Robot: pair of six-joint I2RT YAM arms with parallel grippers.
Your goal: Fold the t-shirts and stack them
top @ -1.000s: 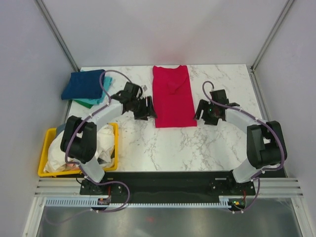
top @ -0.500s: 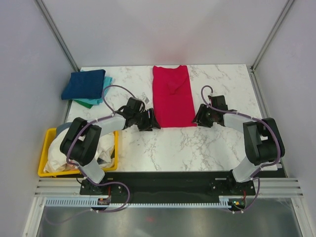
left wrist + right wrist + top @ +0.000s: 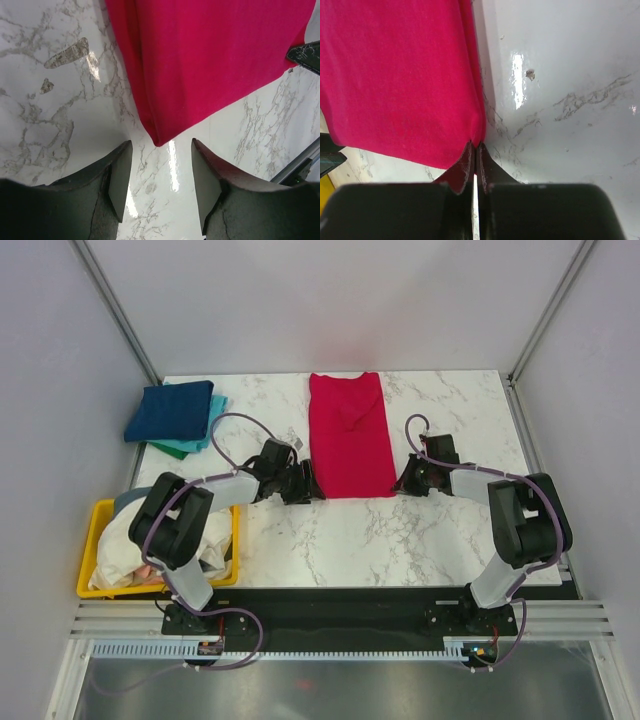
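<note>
A bright red t-shirt [image 3: 348, 435] lies folded into a long strip in the middle of the marble table. My right gripper [image 3: 402, 483] is at its near right corner. In the right wrist view the jaws of that gripper [image 3: 475, 146] are shut on the edge of the red cloth [image 3: 395, 75]. My left gripper [image 3: 305, 483] is at the near left corner. It is open [image 3: 161, 145], low over the table, and the tip of the red corner [image 3: 210, 60] lies just ahead between the fingertips, untouched.
A folded navy blue t-shirt [image 3: 170, 410] lies on a teal one [image 3: 195, 442] at the back left. A yellow tray [image 3: 95, 525] at the near left holds crumpled white cloth [image 3: 130, 545]. Metal posts and grey walls close in the table.
The right gripper has closed on the red shirt's near right corner. The left gripper has slid nearer to the near left corner and narrowed a little.
</note>
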